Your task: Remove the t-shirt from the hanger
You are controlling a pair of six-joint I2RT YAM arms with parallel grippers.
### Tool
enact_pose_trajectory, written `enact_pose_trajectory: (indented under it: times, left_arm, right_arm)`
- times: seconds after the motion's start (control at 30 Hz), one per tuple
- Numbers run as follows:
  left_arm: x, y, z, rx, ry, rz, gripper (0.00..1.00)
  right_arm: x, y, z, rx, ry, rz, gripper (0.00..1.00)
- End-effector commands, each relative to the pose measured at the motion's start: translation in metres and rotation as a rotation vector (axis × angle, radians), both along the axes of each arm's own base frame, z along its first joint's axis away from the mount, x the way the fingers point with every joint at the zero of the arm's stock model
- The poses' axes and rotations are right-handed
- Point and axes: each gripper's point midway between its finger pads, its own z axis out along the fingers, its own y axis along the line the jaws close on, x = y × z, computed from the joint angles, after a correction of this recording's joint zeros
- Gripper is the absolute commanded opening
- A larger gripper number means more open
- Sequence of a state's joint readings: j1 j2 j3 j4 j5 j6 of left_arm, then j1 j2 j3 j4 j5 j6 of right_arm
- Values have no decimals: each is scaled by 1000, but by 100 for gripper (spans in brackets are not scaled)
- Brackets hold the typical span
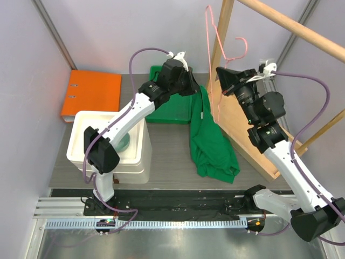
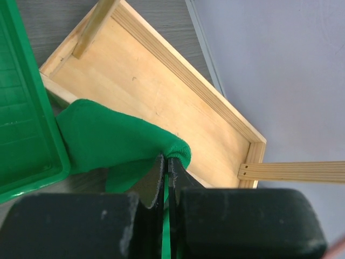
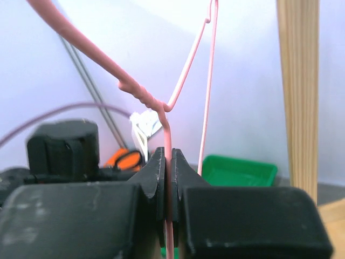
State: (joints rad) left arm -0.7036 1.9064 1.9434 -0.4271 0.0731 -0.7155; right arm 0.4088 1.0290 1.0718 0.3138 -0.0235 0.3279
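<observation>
The dark green t-shirt hangs from my left gripper, and its lower part lies crumpled on the table. In the left wrist view my left gripper is shut on a fold of the t-shirt. The thin pink wire hanger is held up in front of the wooden post. My right gripper is shut on it. In the right wrist view the hanger runs between the closed jaws of the right gripper, and its wire looks bare. The hanger's lower end comes close to the t-shirt's right edge.
A rigid green tray lies behind the t-shirt, under the left arm. A wooden rack base with an upright post and a slanted rod stands at the right. A white box and an orange binder are at the left.
</observation>
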Motion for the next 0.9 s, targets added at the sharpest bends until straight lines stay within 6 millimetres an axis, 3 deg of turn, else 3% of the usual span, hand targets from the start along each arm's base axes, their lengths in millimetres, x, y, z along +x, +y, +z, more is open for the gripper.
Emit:
enact_pose_trajectory:
  times: [0.0,0.07,0.17,0.27,0.33,0.37,0.4,0.47,0.53,0.57,0.63,0.67,0.77,0.87]
  left_arm:
    - [0,6,37,-48,-73,-24,0]
    - [-5,0,33,-68,-55,-56,0]
    - [-20,-20,23,-85,-24,-112,0]
    - [-34,-36,2,-28,-13,-143,0]
    - [-40,-39,-14,-1,9,-151,0]
    - [-44,-40,-16,1,8,-155,0]
    - [-46,-38,-31,18,30,-149,0]
    - [-49,-35,-25,-5,11,-139,3]
    - [-51,-26,-36,15,22,-115,23]
    - [-54,-21,-26,8,6,-109,48]
    - [-62,-10,-29,33,24,-95,62]
    - [-70,-3,-14,16,10,-94,76]
    - [-93,16,1,-1,0,-101,86]
    - [-107,37,-4,35,7,-88,88]
  right_arm:
    - [-23,-28,81,95,-186,-96,1]
    - [-27,-33,97,113,-185,-107,1]
    - [-29,-34,94,113,-114,-101,1]
    - [-34,-46,75,121,-13,-144,1]
    - [-35,-53,51,115,71,-180,1]
    - [-42,-58,49,118,80,-187,1]
    - [-44,-59,36,98,124,-190,1]
    - [-54,-63,26,79,151,-192,1]
    - [-59,-70,8,48,203,-225,1]
    - [-64,-76,6,49,209,-240,1]
    - [-68,-85,-3,28,257,-281,1]
    - [-69,-91,-5,24,274,-313,1]
    - [-70,-99,-20,-17,345,-359,1]
    - [-63,-93,-53,-61,448,-366,1]
